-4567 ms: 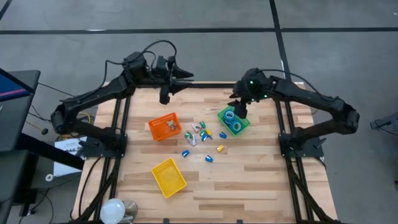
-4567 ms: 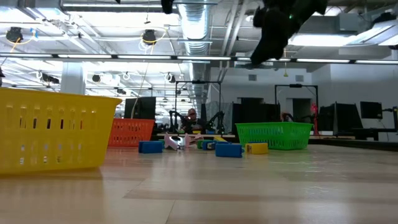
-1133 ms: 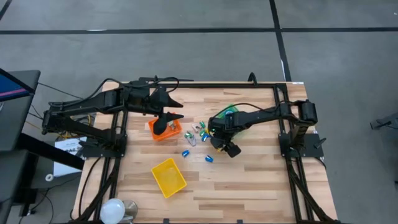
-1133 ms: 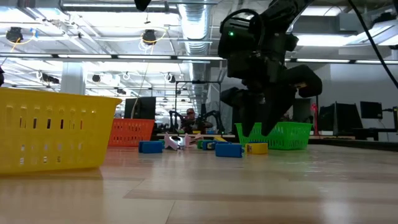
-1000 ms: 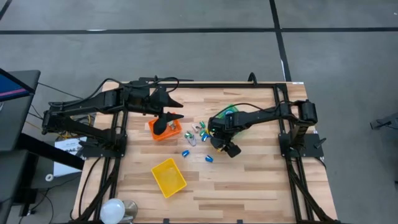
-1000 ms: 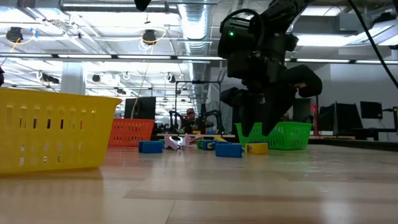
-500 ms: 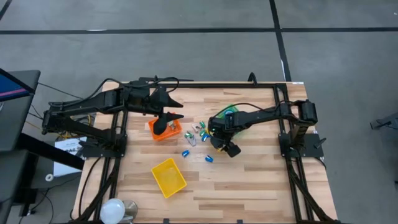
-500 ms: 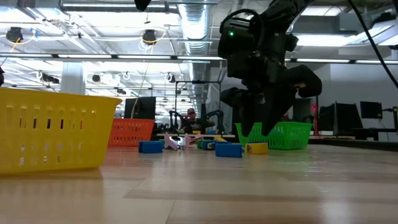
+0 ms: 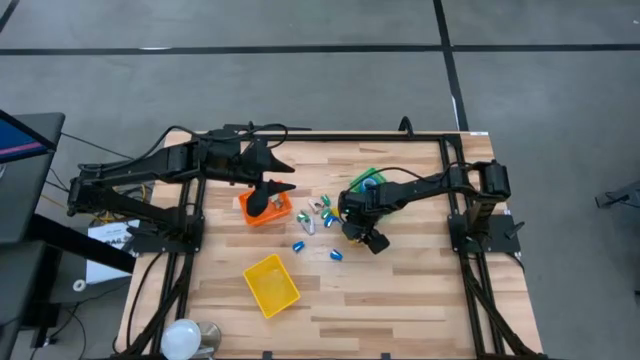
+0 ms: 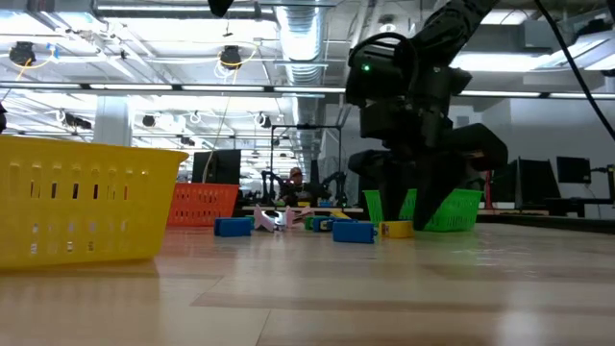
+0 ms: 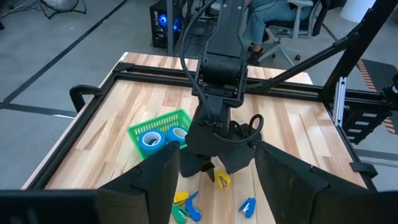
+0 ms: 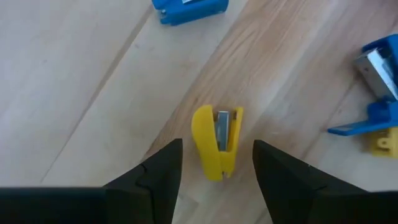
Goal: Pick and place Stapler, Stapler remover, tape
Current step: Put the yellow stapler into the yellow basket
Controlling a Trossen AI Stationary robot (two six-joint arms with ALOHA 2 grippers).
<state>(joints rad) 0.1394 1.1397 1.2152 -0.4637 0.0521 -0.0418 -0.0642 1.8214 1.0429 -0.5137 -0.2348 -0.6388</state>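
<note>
My right gripper (image 9: 352,226) (image 12: 217,163) is open and points down low over a small yellow stapler (image 12: 216,142) (image 10: 396,229), which lies flat on the table; one finger stands on each side of it without touching. Blue tape rolls (image 11: 152,139) lie in the green bin (image 11: 144,126) (image 9: 366,180), behind the right arm. My left gripper (image 9: 263,202) (image 11: 216,155) hangs open and empty over the orange bin (image 9: 277,210). A blue stapler (image 12: 189,9) and a blue stapler remover (image 12: 375,68) lie close by.
More small blue, green and yellow pieces (image 9: 322,212) are scattered between the orange and green bins. A yellow bin (image 9: 271,283) stands toward the near edge, left of centre. Bare wood (image 9: 420,290) spreads on the near right. A person sits in the room beyond the table.
My right gripper has come down closer to the table and shifted toward the table's near edge, so that its fingers now stand around the yellow stapler. The left arm has moved lower, over the orange bin.
</note>
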